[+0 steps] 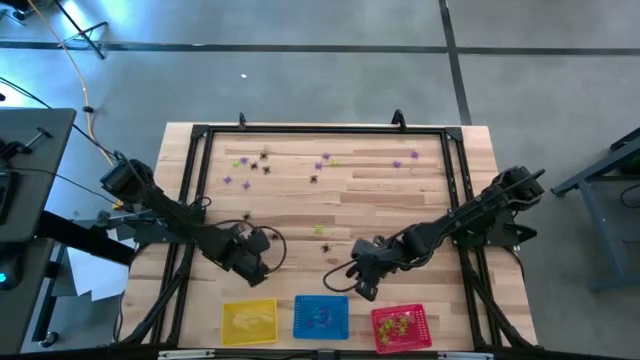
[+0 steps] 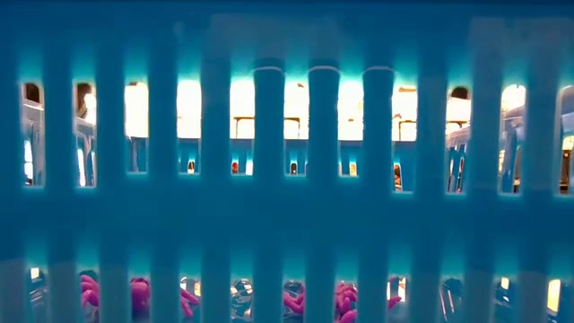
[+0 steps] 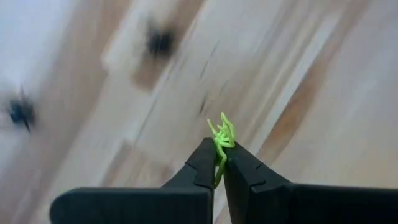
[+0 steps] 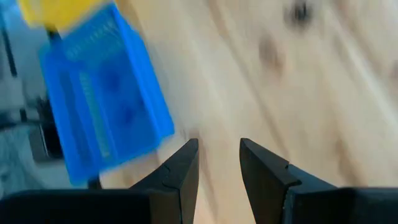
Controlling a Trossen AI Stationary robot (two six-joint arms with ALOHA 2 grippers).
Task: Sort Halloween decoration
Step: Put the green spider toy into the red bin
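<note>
Tiny spider-like Halloween decorations lie scattered on the far half of the wooden table: purple ones (image 1: 318,165), black ones (image 1: 264,155) and yellow-green ones (image 1: 237,162). My left gripper (image 1: 258,268) (image 3: 219,160) hovers near the table's near left, just beyond the yellow basket (image 1: 248,322), and is shut on a yellow-green spider (image 3: 221,135). My right gripper (image 1: 362,285) (image 4: 217,154) stands open over bare wood near the blue basket (image 4: 102,93), with nothing between its fingers. My left gripper pinches the yellow-green spider's body and lower legs (image 3: 219,152) between its two fingertips. The fingers slant steeply down from above. The spider's upper legs (image 3: 224,124) stick out past the fingertips. It no longer touches the wood.
Three mesh baskets stand along the near edge: yellow, blue (image 1: 321,316) and red (image 1: 400,327), the red one holding yellow-green pieces. The low view looks through the blue basket's wall (image 2: 287,224), with purple pieces (image 2: 90,292) inside. Two black spiders (image 3: 160,42) lie beyond my left gripper.
</note>
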